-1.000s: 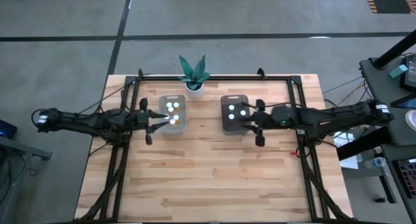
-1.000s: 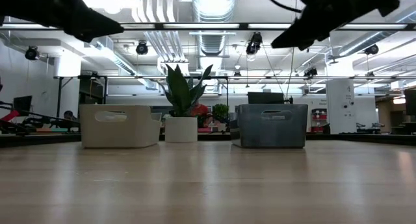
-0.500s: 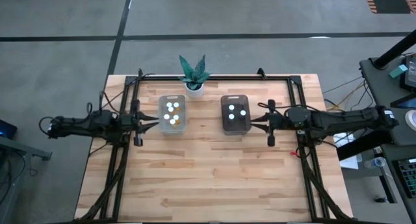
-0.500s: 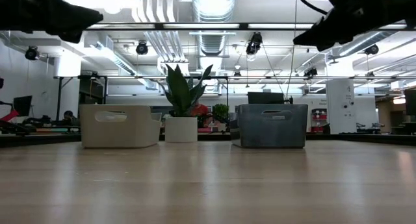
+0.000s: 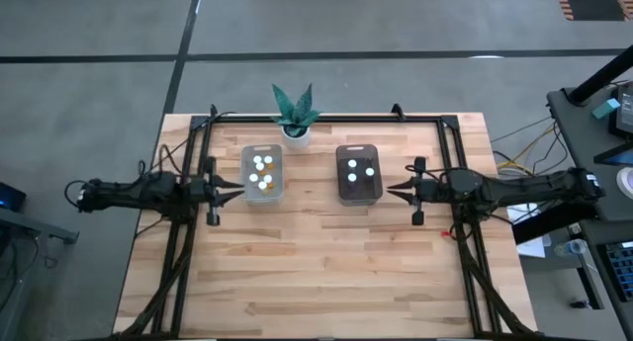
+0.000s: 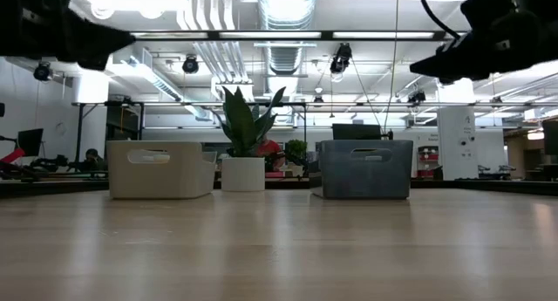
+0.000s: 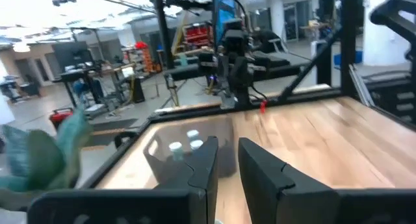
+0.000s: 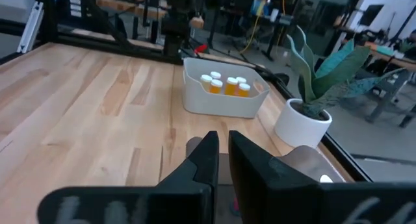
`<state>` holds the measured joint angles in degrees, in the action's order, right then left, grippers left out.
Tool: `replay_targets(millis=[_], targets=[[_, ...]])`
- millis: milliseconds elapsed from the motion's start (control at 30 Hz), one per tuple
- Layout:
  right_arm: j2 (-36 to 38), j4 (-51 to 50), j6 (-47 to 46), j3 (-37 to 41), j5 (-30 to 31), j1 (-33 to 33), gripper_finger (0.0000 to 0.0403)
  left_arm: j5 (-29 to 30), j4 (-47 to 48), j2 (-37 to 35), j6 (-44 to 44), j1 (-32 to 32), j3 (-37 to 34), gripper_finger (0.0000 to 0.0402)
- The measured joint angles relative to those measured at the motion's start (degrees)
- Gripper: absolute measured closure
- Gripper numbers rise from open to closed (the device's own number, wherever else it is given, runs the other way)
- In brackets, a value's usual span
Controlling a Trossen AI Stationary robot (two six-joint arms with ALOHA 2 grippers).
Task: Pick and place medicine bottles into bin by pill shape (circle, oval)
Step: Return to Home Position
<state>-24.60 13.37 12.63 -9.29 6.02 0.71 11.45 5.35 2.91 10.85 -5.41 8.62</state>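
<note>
Several white-capped medicine bottles, some with orange bodies [image 5: 262, 167], stand in the pale clear bin [image 5: 246, 173], which also shows in the right wrist view [image 8: 224, 100]. Three white-capped bottles [image 5: 354, 166] stand in the dark grey bin [image 5: 359, 190], which also shows in the left wrist view [image 7: 162, 160]. My left gripper [image 5: 237, 186] is shut and empty, just left of the clear bin and above the table. My right gripper [image 5: 391, 190] is shut and empty, just right of the dark bin. Both bins rest on the table by their bases [image 6: 161, 194].
A green plant in a white pot [image 5: 295, 114] stands at the far edge between the two bins. A black frame [image 5: 326, 118] runs along the table's far edge and sides. Bare wood [image 5: 316, 262] lies on the near side of the bins.
My left gripper has drawn back from over the clear bin toward the table's left edge. My right gripper has drawn back from the dark bin toward the table's right edge. The bins and bottles have stayed in place.
</note>
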Motion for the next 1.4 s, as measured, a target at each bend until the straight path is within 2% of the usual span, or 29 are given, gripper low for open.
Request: replay_targets(millis=[200, 267, 467, 733, 967, 1400], targets=[[2.5, 11.1, 0.7, 8.4, 0.0, 0.0, 0.0376, -3.4, -5.2, -0.4, -0.4, 0.0, -6.6, 0.0359], [3.2, 10.9, 0.0, 8.5, -0.4, 0.0, 0.0376, -5.2, -8.2, -0.9, -0.4, 0.0, -8.1, 0.0359], [4.8, 11.3, -0.6, 8.6, -2.1, -0.3, 0.0376, -11.5, -7.9, -1.2, -1.5, 0.0, -8.1, 0.0360], [4.6, 6.6, -9.3, 8.6, 6.0, -0.3, 0.0376, -10.9, -7.8, -0.4, -1.5, 0.0, -8.2, 0.0360], [4.6, 3.1, -10.1, 8.6, 6.0, -0.3, 0.0376, -10.9, -7.9, 0.1, -1.4, 0.0, -8.2, 0.0359], [4.3, 3.1, -10.1, 8.6, 6.0, -0.3, 0.0376, -10.9, -7.9, 0.4, -1.4, 0.0, -8.3, 0.0359]])
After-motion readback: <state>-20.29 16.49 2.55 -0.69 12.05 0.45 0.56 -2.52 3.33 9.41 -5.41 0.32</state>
